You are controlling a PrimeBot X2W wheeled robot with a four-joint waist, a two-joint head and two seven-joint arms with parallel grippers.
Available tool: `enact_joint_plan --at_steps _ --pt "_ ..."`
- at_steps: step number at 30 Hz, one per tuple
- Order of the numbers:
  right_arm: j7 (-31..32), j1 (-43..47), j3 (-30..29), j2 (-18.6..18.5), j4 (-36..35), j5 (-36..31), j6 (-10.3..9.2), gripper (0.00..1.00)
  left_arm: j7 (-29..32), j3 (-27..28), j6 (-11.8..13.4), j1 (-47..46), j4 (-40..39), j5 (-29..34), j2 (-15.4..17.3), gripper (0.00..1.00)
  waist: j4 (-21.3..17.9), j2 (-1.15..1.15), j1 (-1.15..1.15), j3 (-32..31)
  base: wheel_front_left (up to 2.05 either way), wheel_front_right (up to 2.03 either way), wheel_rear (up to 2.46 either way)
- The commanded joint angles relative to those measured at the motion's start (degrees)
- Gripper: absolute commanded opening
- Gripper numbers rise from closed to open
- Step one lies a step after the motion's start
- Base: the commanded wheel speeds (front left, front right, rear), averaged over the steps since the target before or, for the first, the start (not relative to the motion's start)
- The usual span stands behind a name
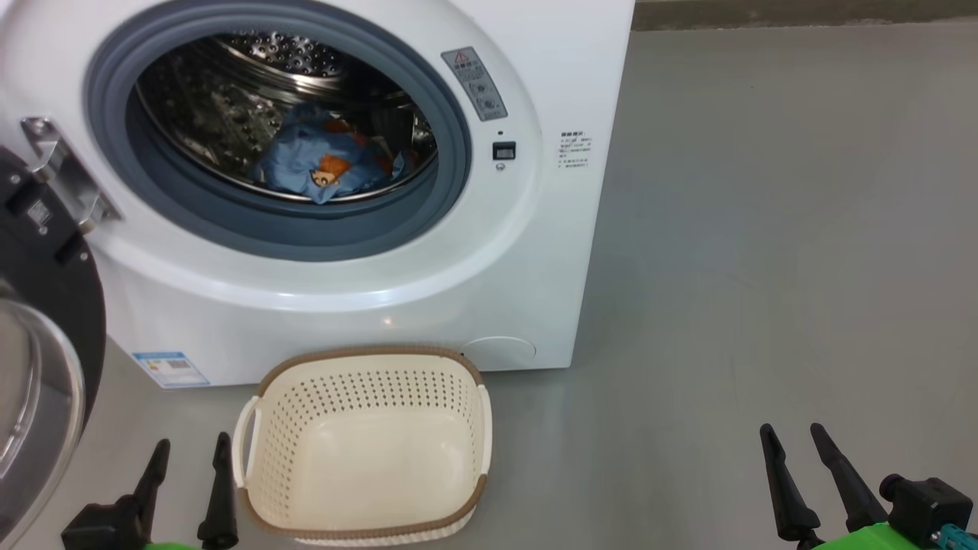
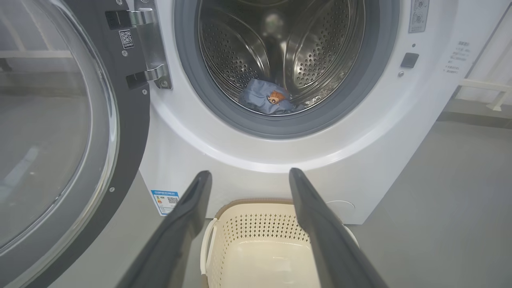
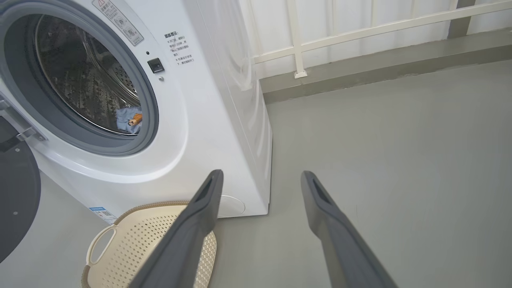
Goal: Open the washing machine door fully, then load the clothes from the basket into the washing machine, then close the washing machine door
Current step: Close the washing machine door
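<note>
Left claw is wide open and holds nothing. It sits well above the floor, back from the basket. Right claw is wide open too w/ nothing in it, well off to the R of the basket.

The basket stands on the floor right in front of the washing machine — you can see its whole pale bottom.

The washing machine door is swung open on the L side. The clothes lie in the steel drum — a blue bundle w/ orange bears, low down behind the grey-blue gasket. A small blue label is stuck on the machine's lower L corner.
</note>
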Motion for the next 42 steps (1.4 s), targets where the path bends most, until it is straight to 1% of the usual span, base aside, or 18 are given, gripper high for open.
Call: enact_joint_plan --at_steps 1,9,23,32,33,42 --pt "-0.28 -0.17 1.04 -0.56 -1.31 0.33 0.09 1.0 -0.32 1.79 -0.1 -1.01 -1.37 0.07 0.92 1.0 0.07 0.0 0.0 -0.02 -1.38 1.38 0.0" --pt "-0.28 -0.05 0.86 -0.56 -1.43 0.34 0.09 1.0 -0.32 1.35 -0.1 -0.85 -1.61 -0.55 1.47 1.0 0.5 0.0 0.0 -0.07 -0.84 0.84 0.0" --pt "-0.28 0.07 0.72 -0.47 -1.38 0.32 0.09 1.0 -0.32 0.91 -0.1 -0.94 -1.23 -0.98 1.66 1.0 1.7 0.0 0.0 -0.59 -0.02 0.02 0.0" --pt "-0.28 0.63 1.14 -0.71 -1.53 0.24 0.09 1.0 -0.32 2.19 -0.1 -0.01 -1.77 -0.96 0.62 1.0 5.74 0.0 0.0 -1.37 0.0 0.0 0.0" --pt "-0.28 0.63 1.14 -0.71 -1.53 0.24 0.09 1.0 -0.32 2.19 -0.1 -0.01 -1.77 -0.96 0.62 1.0 5.74 0.0 0.0 -1.37 0.0 0.0 0.0" --pt "-0.28 0.48 3.12 -1.48 -1.14 0.42 0.09 1.0 -0.32 3.95 -0.1 2.74 -2.45 -0.7 -0.41 1.0 11.91 0.0 0.0 -2.95 0.0 0.0 0.0"
